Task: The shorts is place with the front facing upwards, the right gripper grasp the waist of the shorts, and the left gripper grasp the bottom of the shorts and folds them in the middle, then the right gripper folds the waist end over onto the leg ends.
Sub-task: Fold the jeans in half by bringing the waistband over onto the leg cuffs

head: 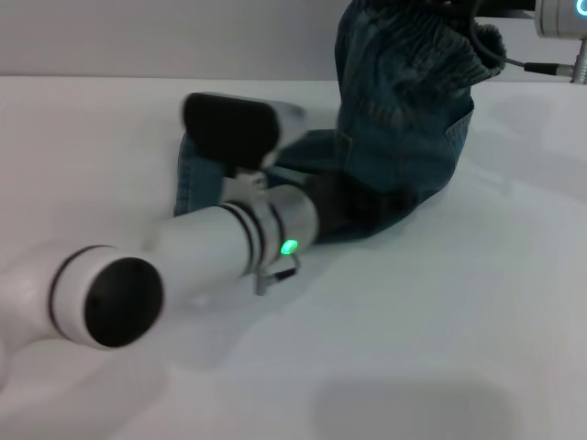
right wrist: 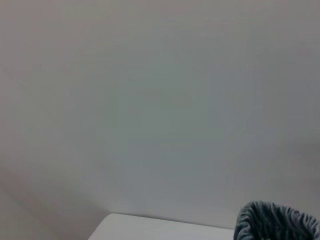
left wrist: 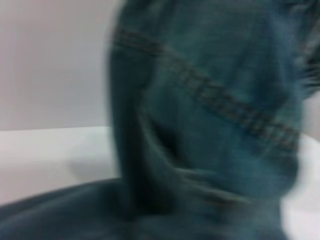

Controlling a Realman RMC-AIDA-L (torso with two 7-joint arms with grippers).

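Note:
The blue-green denim shorts [head: 404,137] are pulled up off the white table [head: 440,348] at their waist end. The puckered elastic waist [head: 449,50] hangs at the top, held by my right gripper [head: 456,5], of which only a dark tip shows at the frame's edge. A bit of the waistband [right wrist: 277,220] also shows in the right wrist view. The rest of the shorts lies on the table, reaching left behind my left arm. My left gripper [head: 353,206] is low on the table, pressed into the lower fold of denim. Stitched denim [left wrist: 210,130] fills the left wrist view.
My left arm [head: 211,247], white with a green light, crosses the table from the front left. A black block [head: 231,128] on it hides part of the shorts. The right arm's silver link [head: 561,16] is at the top right. Bare white table lies in front and right.

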